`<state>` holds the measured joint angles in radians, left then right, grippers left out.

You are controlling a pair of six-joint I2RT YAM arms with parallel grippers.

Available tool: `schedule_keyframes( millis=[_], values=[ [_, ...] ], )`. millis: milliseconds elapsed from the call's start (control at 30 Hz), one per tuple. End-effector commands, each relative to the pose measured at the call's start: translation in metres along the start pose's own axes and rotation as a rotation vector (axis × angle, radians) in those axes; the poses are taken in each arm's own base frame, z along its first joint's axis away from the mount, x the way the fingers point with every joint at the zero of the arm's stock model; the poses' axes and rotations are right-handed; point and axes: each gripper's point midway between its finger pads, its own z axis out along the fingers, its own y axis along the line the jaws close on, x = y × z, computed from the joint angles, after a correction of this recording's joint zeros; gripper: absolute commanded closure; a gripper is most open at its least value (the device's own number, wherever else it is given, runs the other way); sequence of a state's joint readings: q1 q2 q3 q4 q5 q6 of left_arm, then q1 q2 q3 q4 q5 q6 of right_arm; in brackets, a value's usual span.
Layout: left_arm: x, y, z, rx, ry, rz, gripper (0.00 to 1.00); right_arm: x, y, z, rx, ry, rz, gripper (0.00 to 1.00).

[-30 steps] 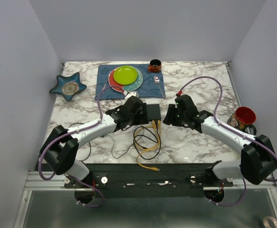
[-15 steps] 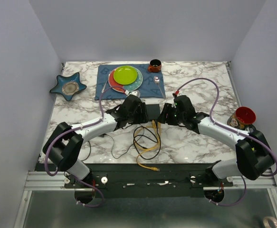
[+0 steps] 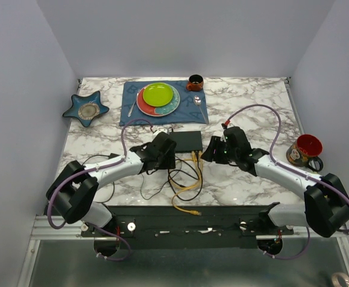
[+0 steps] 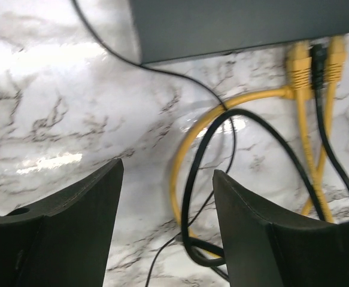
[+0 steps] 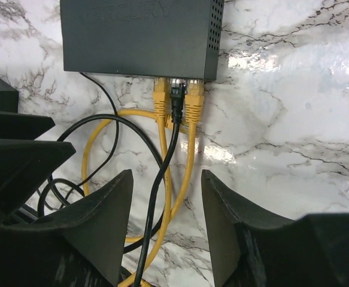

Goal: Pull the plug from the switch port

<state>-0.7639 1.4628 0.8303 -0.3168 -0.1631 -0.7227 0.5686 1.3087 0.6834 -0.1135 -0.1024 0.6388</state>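
Observation:
The switch (image 3: 186, 140) is a flat black box lying mid-table; its top fills the upper edge of the left wrist view (image 4: 246, 24) and shows in part in the right wrist view (image 5: 141, 36). Along its near edge sit two yellow plugs (image 5: 160, 98) (image 5: 194, 98) with a black plug (image 5: 176, 95) between them. Their cables loop toward me (image 3: 186, 179). My left gripper (image 3: 169, 156) (image 4: 168, 170) is open over bare marble and cable loops, near-left of the switch. My right gripper (image 3: 209, 152) (image 5: 166, 176) is open just short of the plugs, with the cables passing under its gap, untouched.
A blue mat with stacked plates, green on top (image 3: 157, 94), lies behind the switch. A brown cup (image 3: 194, 82) stands at the back, a star-shaped dish (image 3: 86, 109) far left, a red mug (image 3: 306, 148) at the right edge. A loose yellow cable end (image 3: 192, 211) lies near the front edge.
My left gripper has drawn back off the switch toward the near left and its jaws have narrowed somewhat. The right gripper has shifted slightly nearer and opened wider. The switch top now shows uncovered.

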Motion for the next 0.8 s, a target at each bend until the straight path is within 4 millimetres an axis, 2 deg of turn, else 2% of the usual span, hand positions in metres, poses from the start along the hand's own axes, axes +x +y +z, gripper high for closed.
schedule_keyframes(
  millis=[0,233,400,500,533,633,767],
  values=[
    [0.014,0.021,0.001,-0.084,0.003,-0.01,0.28,0.0,-0.001,-0.013,-0.004,-0.028,0.002,0.43],
    [0.029,0.006,0.011,-0.066,0.027,0.05,0.29,0.007,-0.006,-0.02,0.002,-0.029,0.007,0.43],
    [0.034,0.003,0.016,-0.08,0.028,0.082,0.31,0.013,-0.011,-0.023,0.012,-0.024,0.012,0.43],
    [0.043,0.007,0.021,-0.1,0.054,0.11,0.48,0.018,-0.014,-0.024,0.018,-0.014,0.015,0.43],
    [0.044,0.009,0.022,-0.112,0.061,0.114,0.62,0.019,-0.014,-0.024,0.018,-0.011,0.015,0.43],
    [0.052,0.02,0.023,-0.159,0.083,0.123,0.8,0.021,-0.016,-0.024,0.02,-0.008,0.017,0.43],
    [0.049,0.027,0.014,-0.177,0.063,0.118,0.9,0.024,-0.019,-0.026,0.028,-0.009,0.019,0.44]
  ],
)
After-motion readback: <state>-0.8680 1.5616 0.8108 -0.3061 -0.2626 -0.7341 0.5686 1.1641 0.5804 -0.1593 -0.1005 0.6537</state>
